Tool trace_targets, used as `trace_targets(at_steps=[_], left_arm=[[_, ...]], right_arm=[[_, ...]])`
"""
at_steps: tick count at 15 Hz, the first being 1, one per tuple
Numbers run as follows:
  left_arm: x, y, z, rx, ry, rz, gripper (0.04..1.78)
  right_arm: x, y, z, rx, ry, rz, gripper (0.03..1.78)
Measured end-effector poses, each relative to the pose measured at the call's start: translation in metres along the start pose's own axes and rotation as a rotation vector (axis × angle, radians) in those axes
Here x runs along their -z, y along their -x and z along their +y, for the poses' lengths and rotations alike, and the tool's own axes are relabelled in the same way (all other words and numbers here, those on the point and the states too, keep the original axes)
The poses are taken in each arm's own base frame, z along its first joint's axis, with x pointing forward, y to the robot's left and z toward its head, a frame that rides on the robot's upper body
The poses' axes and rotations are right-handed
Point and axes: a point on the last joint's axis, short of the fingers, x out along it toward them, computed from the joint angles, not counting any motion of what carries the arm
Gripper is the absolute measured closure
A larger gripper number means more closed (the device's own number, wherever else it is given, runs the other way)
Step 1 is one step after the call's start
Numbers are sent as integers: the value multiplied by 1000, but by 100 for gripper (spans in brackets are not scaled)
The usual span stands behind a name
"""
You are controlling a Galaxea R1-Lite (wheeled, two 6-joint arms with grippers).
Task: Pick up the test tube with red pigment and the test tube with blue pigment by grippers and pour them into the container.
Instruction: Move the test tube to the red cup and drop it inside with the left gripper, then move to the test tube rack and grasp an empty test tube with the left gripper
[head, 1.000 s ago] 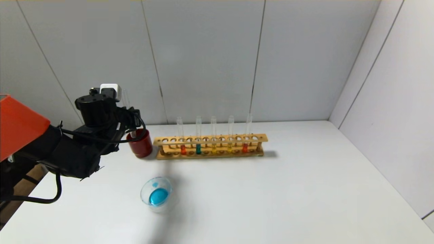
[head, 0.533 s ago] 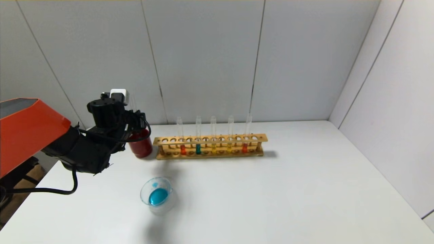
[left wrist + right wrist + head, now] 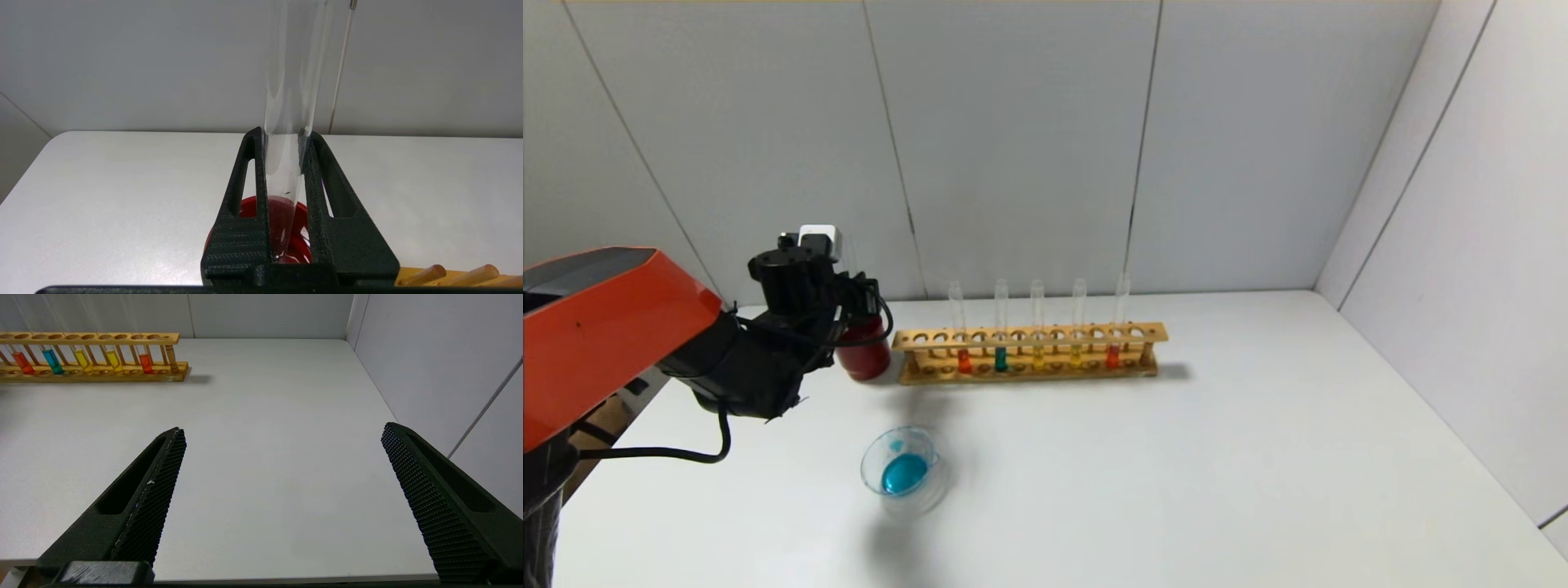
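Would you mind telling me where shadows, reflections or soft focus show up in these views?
Head view: the rack casts a short shadow off its right end and the arm a smudged one around the dish. Left wrist view: pale streaks of reflection run up the clear tube, and the red cup behind it looks soft. Right wrist view: even light, with a small shadow beside the rack.

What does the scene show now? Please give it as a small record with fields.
left gripper: shut on an empty tube, held upright with its lower end in the red cup
right gripper: open, idle above the table
dish: holds blue liquid
rack: five tubes, with orange, teal, yellow, yellow and red liquid
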Motion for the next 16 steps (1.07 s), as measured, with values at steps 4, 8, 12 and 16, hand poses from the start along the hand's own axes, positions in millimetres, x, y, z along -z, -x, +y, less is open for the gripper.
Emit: trace_targets(at_steps=[4, 8, 12, 16], left_arm=[[8, -4, 2, -6, -1, 4, 144], [12, -4, 2, -7, -6, 16, 98], [8, 0, 2, -4, -17, 24, 34], [-14, 13, 2, 2, -25, 3, 8]], right_arm=[[0, 0, 0, 0, 0, 0, 6], [0, 0, 0, 0, 0, 0, 6], [0, 0, 0, 0, 0, 0, 6], [0, 0, 0, -1, 0, 0, 6]])
